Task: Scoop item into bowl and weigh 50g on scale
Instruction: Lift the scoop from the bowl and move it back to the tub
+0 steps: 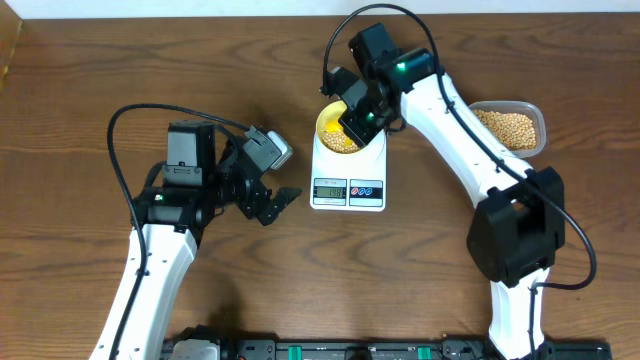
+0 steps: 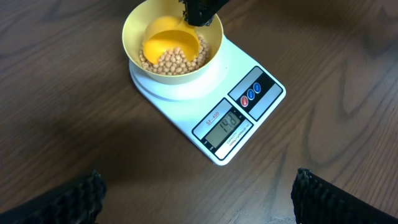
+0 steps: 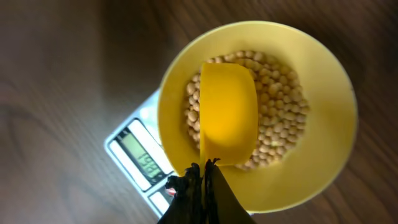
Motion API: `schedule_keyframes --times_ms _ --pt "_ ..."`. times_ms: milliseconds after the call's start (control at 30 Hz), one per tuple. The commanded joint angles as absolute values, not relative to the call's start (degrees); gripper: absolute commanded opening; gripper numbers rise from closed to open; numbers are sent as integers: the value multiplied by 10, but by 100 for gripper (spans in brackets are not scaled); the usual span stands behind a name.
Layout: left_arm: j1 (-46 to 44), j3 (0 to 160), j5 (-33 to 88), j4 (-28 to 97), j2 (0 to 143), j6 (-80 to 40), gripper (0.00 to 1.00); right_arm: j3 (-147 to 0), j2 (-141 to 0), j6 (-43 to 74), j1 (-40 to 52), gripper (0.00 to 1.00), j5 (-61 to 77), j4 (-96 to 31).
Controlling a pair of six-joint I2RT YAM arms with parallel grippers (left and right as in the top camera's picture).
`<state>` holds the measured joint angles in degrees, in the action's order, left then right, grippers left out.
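The right gripper (image 3: 200,180) is clamped on the handle of one yellow plastic scoop (image 3: 227,112). Its cup lies on the small round tan soybeans (image 3: 280,106) inside the pale yellow bowl (image 3: 336,112) — this bowl stands on the far end of the white rectangular scale (image 2: 224,65). Right of it, one clear tub (image 1: 544,130) holds more soybeans. The left gripper (image 1: 277,205), left of the scale, has its jaws wide apart and holds nothing.

- 2 robot arms: 1 left arm (image 1: 160,260) and 1 right arm (image 1: 460,120).
- 1 white scale (image 1: 350,172), with 1 display (image 2: 225,127).
- 1 yellow bowl (image 3: 323,137).
- 1 yellow scoop (image 3: 227,112).
- 1 clear tub (image 1: 540,110).
- Beans (image 3: 280,106): too many to count, in 2 lots, 1 in the bowl and 1 in the tub.
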<state>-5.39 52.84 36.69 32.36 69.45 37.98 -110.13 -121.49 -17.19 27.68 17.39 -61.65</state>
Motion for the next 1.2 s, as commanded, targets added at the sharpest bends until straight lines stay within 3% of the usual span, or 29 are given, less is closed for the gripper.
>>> schedule_keyframes --times_ms 0,367,700,1167 --pt "-51 534 364 323 698 388 98 -1100 -1220 -144 260 1 232 -613" --pt "-51 534 364 323 698 388 98 -1100 -1220 -107 196 1 379 -611" --pt "-51 534 364 323 698 388 98 -1100 -1219 -107 125 1 605 -613" --pt "-51 534 364 323 698 388 97 -1100 -1183 -108 53 1 651 -632"
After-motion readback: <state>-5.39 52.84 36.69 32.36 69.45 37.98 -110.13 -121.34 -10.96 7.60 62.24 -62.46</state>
